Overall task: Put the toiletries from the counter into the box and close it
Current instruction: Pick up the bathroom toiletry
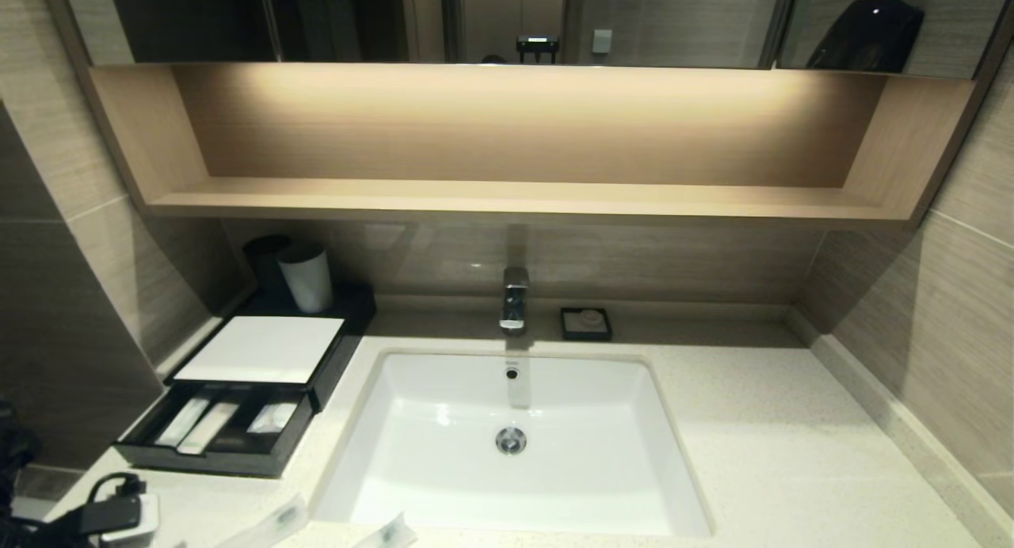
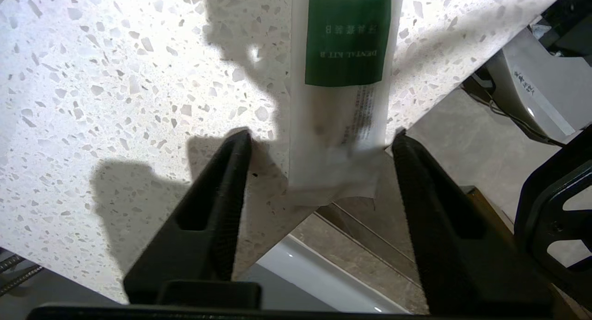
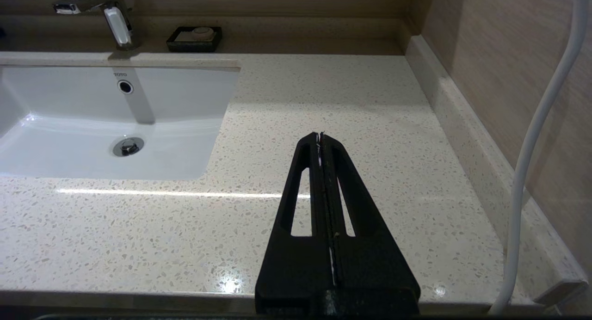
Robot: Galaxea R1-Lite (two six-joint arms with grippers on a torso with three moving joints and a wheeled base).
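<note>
The black box [image 1: 333,350] with a white top panel stands on the counter [image 1: 776,453] left of the basin. Its front drawer [image 1: 214,457] is pulled out and holds three packets [image 1: 207,428]. Two more packets lie at the counter's front edge: one [image 1: 277,522] and another [image 1: 390,532]. In the left wrist view my left gripper [image 2: 321,142] is open. Its fingers [image 2: 222,190] straddle the end of a green-labelled packet [image 2: 344,70] that overhangs the counter edge. My right gripper [image 3: 320,136] is shut and empty above the counter, right of the basin.
A white basin [image 1: 444,485] with a tap [image 1: 513,298] is set in the middle of the counter. A small black soap dish [image 1: 585,324] stands behind it. Two cups [image 1: 305,277] stand behind the box. My left arm [image 1: 107,516] is at the front left corner.
</note>
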